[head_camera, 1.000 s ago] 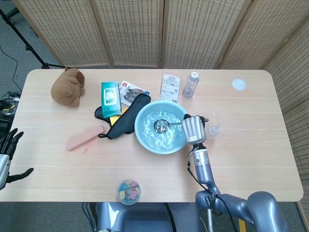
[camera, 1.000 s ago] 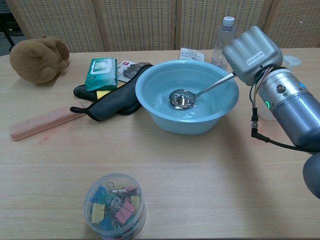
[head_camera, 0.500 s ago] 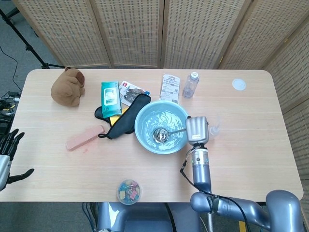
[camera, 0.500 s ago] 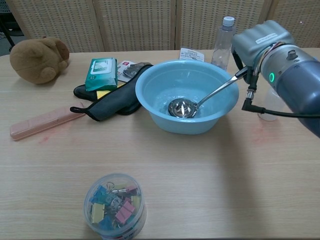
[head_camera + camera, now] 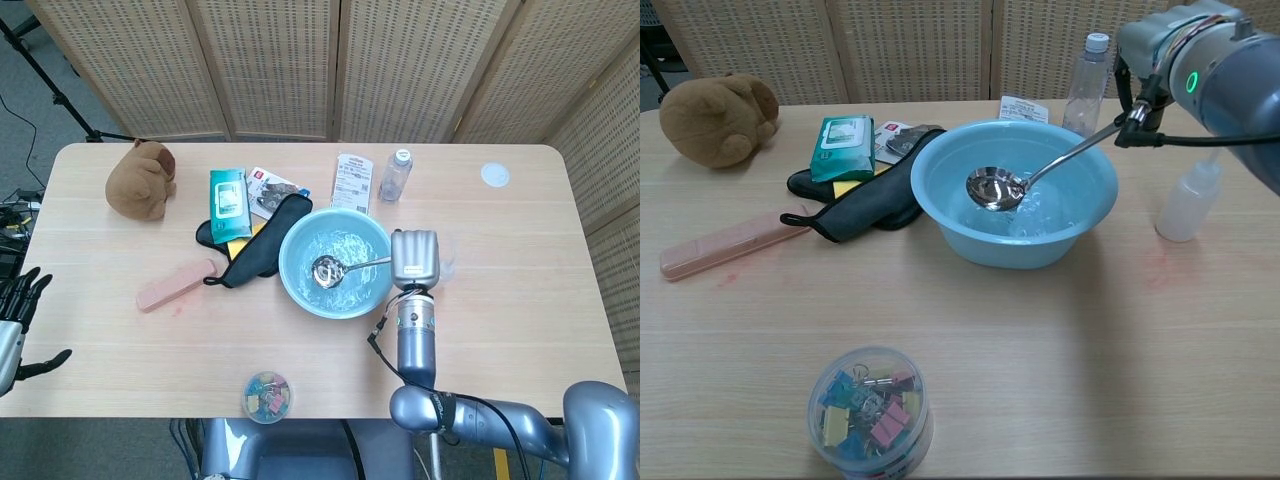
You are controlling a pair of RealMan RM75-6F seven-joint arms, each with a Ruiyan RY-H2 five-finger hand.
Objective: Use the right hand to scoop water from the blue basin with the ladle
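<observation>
A light blue basin [image 5: 300,280] [image 5: 950,215] holding water stands at the table's middle. My right hand [image 5: 413,259] [image 5: 1160,45] hovers just beyond the basin's right rim and grips the handle of a metal ladle [image 5: 345,266] [image 5: 1040,172]. The ladle's bowl [image 5: 994,188] hangs above the rippling water, inside the basin, with liquid glinting in it. My left hand [image 5: 18,320] is at the far left edge of the head view, off the table, fingers spread and holding nothing.
Left of the basin lie a black pouch [image 5: 262,243], a green wipes pack [image 5: 227,200], a pink case [image 5: 176,284] and a brown plush toy [image 5: 142,180]. A clear bottle [image 5: 395,175] stands behind, a small white squeeze bottle [image 5: 1188,203] right of the basin, and a clip jar [image 5: 869,411] near the front.
My right hand has risen and drawn back to the right, lifting the ladle's bowl out of the water. The water now ripples. The left hand has stayed put.
</observation>
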